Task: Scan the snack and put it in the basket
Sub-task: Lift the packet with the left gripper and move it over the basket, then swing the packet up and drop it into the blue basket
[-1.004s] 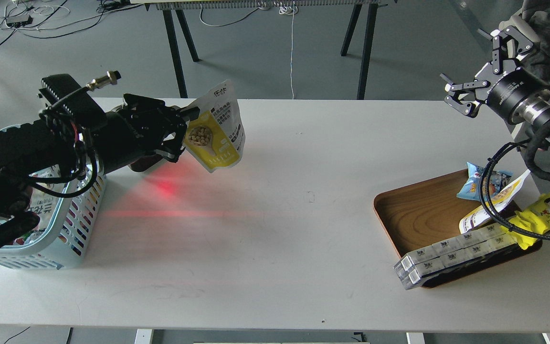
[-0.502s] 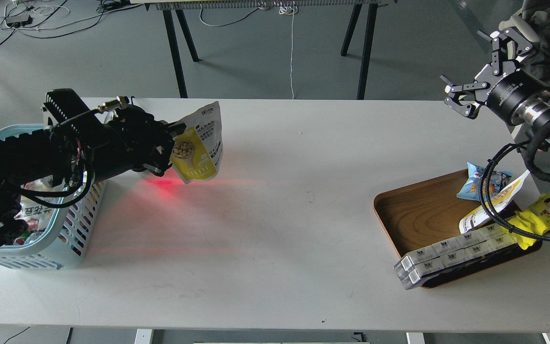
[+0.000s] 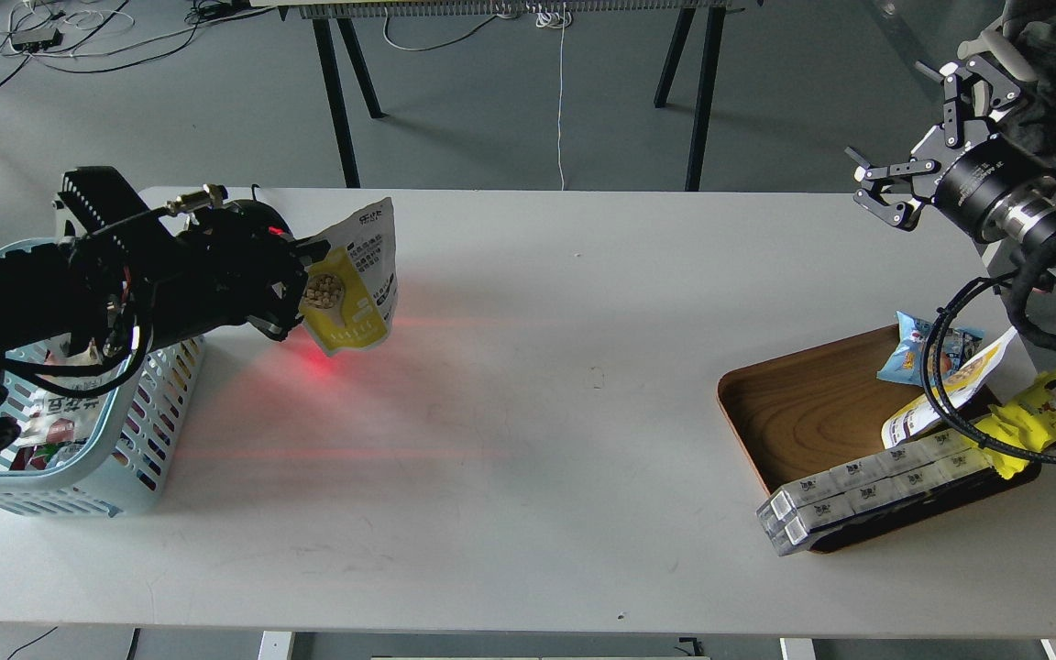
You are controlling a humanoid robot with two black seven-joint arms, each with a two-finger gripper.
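smooth white table (image 3: 528,440), glossy flat pouch (image 3: 356,284)

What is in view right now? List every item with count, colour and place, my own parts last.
snack: 1, yellow and white pouch, held above the table just right of the basket
basket: 1, light blue, table's left end, packets inside
table: 1, white, with red scanner light on it near the pouch
wooden tray: 1, brown, table's right side
blue packet: 1, at the tray's far edge
white and yellow pouch: 1, on the tray
cartoon-face pack: 1, bright yellow, on the tray's right edge
boxed packs: two long rows, white, across the tray's near edge
left end effector: black, shut on the snack
right end effector: black, open, empty, raised beyond the tray
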